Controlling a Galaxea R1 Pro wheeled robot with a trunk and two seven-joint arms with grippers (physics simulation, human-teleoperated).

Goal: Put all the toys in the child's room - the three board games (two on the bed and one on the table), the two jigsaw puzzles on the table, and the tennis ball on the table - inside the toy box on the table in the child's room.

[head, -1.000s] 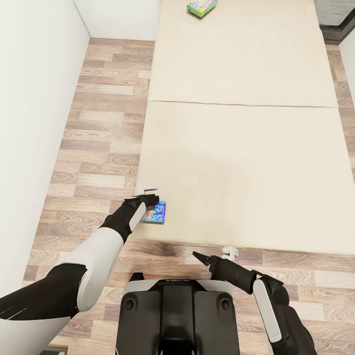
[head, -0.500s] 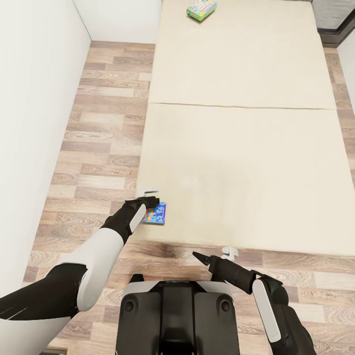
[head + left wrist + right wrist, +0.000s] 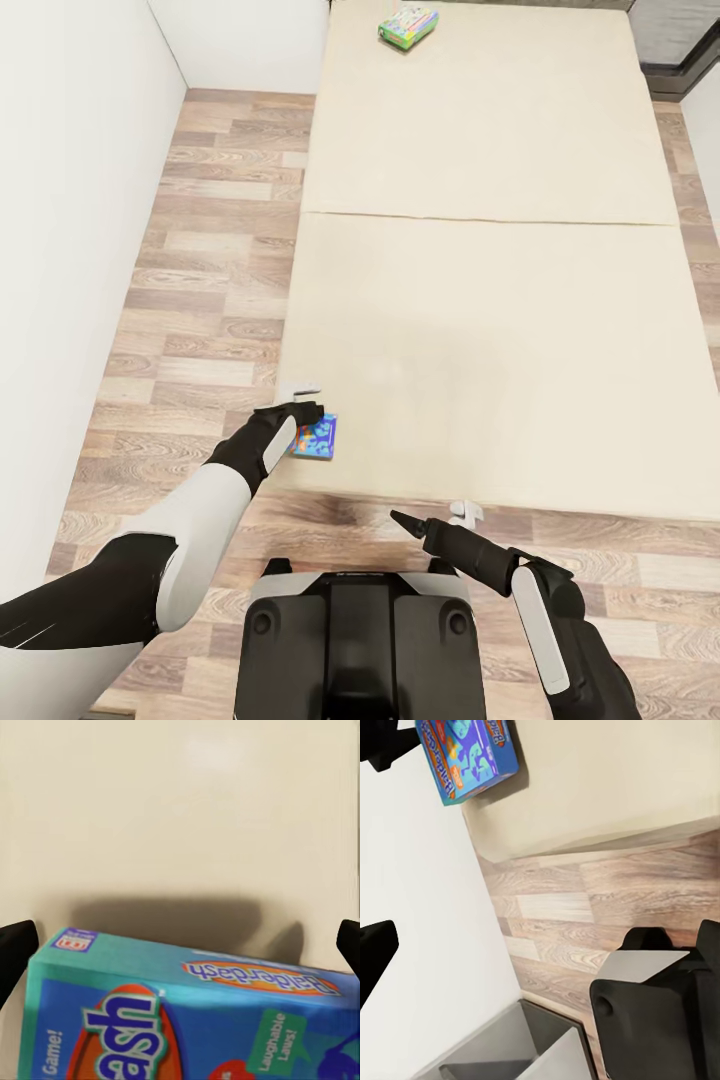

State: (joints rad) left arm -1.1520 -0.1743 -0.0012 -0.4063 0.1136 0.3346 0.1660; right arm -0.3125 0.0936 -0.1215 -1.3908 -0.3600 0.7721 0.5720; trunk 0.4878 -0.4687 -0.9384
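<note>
At the bed's [image 3: 480, 330] near left corner, the left gripper [image 3: 303, 400] reaches over the blue game [image 3: 316, 437], which is held up above the mattress just by the edge. From the left wrist view the box [image 3: 180, 1012] sits between the two dark fingertips [image 3: 15, 949], which stand wide apart at either side and grip it, so the jaws hold the game. Farther right, near the robot's trunk, the right gripper [image 3: 432, 520] hovers over the floor [image 3: 200, 250] just short of the bed; its jaws are open and empty. At the bed's far end lies the second game [image 3: 408, 22]. Judging by this, the task is at an early stage: only one of the bed games is lifted, and neither toy box nor table is in sight.
</note>
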